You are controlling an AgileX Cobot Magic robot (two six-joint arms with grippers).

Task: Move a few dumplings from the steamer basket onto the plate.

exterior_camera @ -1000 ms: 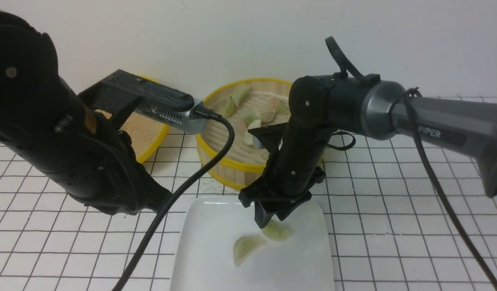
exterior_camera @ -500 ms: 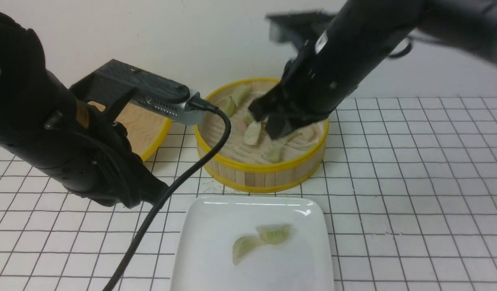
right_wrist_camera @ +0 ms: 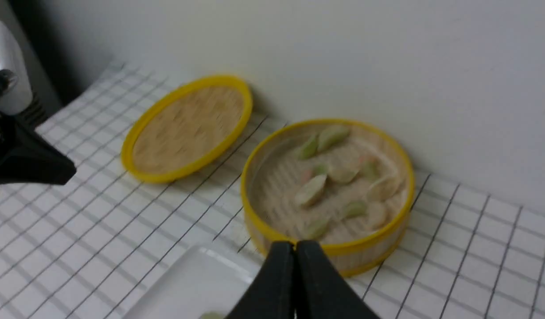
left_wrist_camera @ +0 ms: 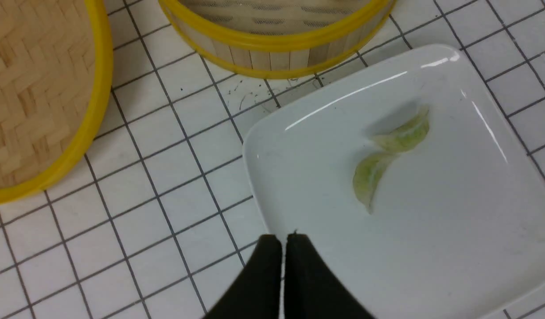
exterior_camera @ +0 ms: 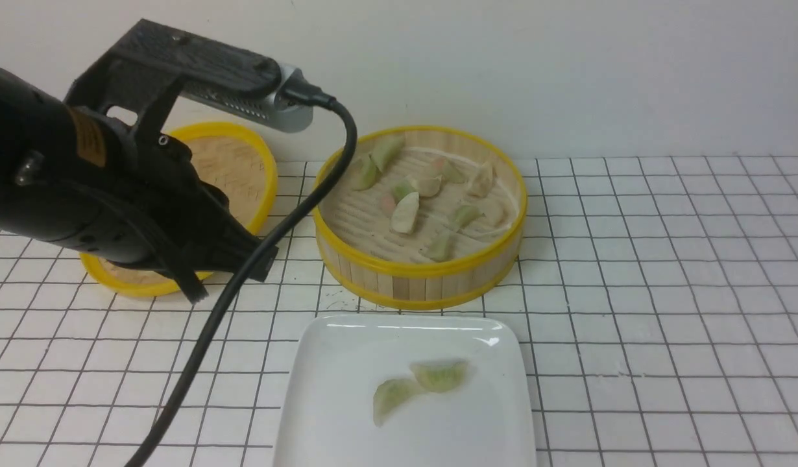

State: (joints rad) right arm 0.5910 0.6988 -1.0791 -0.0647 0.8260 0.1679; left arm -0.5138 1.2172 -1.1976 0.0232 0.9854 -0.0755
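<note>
The steamer basket (exterior_camera: 420, 285) stands at the back middle with several dumplings (exterior_camera: 405, 213) on its ridged floor. In front of it lies the white plate (exterior_camera: 334, 415), and on it two pale green dumplings (exterior_camera: 440, 375) (exterior_camera: 391, 397) touch tip to tip. My left gripper (left_wrist_camera: 283, 237) is shut and empty, hovering over the plate's (left_wrist_camera: 432, 248) left edge, apart from those dumplings (left_wrist_camera: 370, 175). My right gripper (right_wrist_camera: 294, 243) is shut with nothing in it. It is raised and looks down on the basket (right_wrist_camera: 374, 248) from its front right. The right arm is almost entirely outside the front view.
The flat woven yellow-rimmed lid (exterior_camera: 230, 162) lies left of the basket, partly behind my left arm (exterior_camera: 113, 207). The left arm's black cable (exterior_camera: 243, 285) hangs across the tiled table towards the front. A white wall rises close behind the basket.
My right gripper left a dumpling on the plate, rose over the basket, closed empty and swung out of the front view to the right. My left arm lifted.
</note>
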